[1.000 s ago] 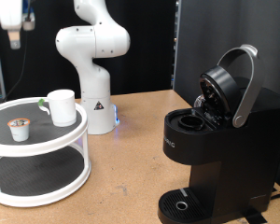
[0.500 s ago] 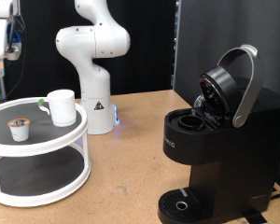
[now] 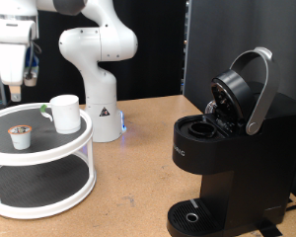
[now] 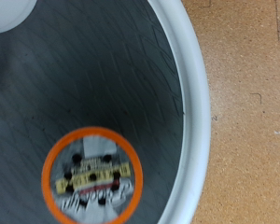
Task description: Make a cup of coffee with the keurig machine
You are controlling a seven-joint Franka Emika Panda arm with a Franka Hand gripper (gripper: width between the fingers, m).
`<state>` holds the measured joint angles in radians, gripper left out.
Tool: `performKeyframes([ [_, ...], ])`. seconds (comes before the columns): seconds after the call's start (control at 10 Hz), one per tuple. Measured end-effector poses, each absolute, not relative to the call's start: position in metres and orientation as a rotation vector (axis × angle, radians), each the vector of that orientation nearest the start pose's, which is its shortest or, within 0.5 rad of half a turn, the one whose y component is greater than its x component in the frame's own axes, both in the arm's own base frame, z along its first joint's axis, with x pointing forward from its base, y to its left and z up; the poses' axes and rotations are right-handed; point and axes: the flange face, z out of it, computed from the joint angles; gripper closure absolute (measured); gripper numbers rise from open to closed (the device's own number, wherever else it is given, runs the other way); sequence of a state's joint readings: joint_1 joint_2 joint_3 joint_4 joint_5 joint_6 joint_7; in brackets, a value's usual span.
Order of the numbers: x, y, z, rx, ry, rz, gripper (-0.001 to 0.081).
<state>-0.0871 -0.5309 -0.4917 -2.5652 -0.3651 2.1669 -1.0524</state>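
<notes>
Change: over the last second your arm has dropped into the exterior view's top left, so the pincer (image 3: 13, 91) now hangs above the white two-tier stand (image 3: 49, 148).
Pincer: you cannot tell from either view whether it is open or closed; nothing shows between its fingers.
Pod: the coffee pod (image 3: 22, 134) (image 4: 91, 180) sits on the stand's top shelf, under the wrist camera.
Cup: the cup (image 3: 64, 114) stands beside the pod.
Machine: the keurig machine (image 3: 227, 158) waits on the bench (image 3: 138, 168), lid up, chamber apparently empty.
Meaning: you seem set on fetching the pod.
</notes>
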Motion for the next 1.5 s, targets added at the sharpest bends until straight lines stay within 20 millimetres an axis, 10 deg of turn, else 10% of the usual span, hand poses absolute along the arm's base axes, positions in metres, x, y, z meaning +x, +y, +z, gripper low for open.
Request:
performKeyframes([
  [1.5, 0.304, -0.222, 0.344, -3.08, -1.203, -0.092, -0.0002],
])
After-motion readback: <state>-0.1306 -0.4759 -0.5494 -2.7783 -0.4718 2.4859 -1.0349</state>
